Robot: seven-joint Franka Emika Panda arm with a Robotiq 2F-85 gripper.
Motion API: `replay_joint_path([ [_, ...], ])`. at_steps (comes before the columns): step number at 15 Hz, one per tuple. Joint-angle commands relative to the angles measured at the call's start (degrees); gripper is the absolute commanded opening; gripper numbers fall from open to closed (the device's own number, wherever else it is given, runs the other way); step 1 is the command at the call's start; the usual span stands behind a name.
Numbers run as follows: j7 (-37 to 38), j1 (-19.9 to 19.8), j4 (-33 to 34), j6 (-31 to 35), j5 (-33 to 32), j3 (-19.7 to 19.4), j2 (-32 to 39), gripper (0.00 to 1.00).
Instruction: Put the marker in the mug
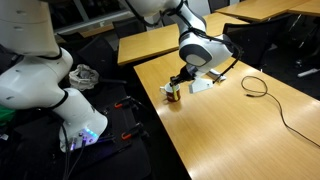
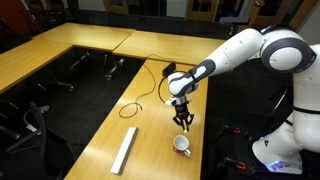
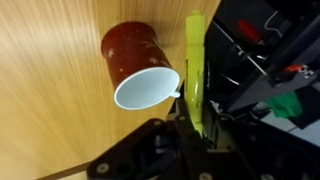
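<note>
- Yellow is the colour of the marker (image 3: 194,60). In the wrist view it is a thin stick pointing away from the camera.
- Your gripper (image 3: 197,128) is squeezed tight on the near end of the marker, with a dark finger on each side of it.
- The mug (image 3: 135,60) is just beside the marker. It is red on the outside and white inside.
- The marker is outside the mug. It runs along past the white rim and looks very close to it, but you cannot tell if they touch.
- The mug stands on the light wooden table (image 3: 50,100).
- In an exterior view the gripper (image 2: 183,118) hangs just above the mug (image 2: 182,145), and the mug stands up with its open top facing up. The marker is small but can be picked out there.
- In an exterior view the gripper (image 1: 178,85) is low over the mug (image 1: 173,96), near the table's edge.
- A long flat grey bar (image 2: 125,150) lies on the same table, apart from the mug.
- A thin black cable (image 2: 133,106) loops over the table farther back.
- The white arm (image 2: 240,55) reaches in from the side.
- More wooden tables (image 2: 60,55) stand far behind.
</note>
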Motion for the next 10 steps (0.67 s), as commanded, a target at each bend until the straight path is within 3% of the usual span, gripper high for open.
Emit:
replay_joint_path([
  [1,-6.0,4.1,3.7,-5.3,2.6,-3.5,1.7,0.05],
  [10,-14.3,8.5,11.4,-11.9,7.6,-4.2,7.4,0.05],
])
